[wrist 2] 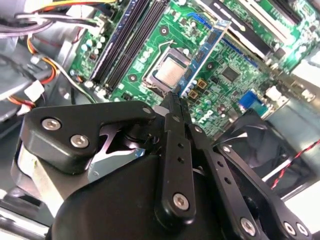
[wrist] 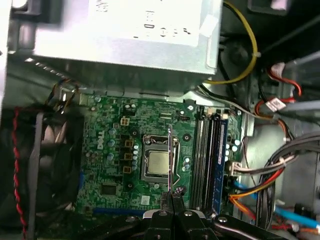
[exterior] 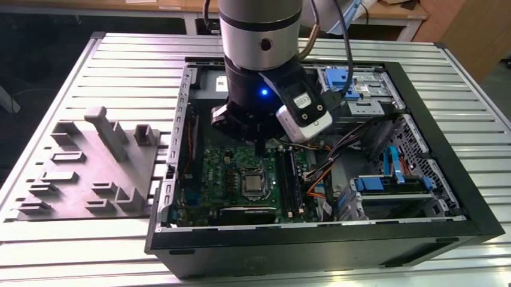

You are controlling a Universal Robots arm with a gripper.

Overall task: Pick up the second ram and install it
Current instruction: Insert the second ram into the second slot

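Black gripper (wrist 2: 173, 100) clamped on the second ram (wrist 2: 204, 57) — its gripped end hidden.

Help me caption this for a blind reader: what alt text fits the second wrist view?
The gripper, shut on one end of the second ram, holds the narrow blue stick above the green motherboard, near the processor socket. Dark memory slots lie beside the socket, with cables past them.
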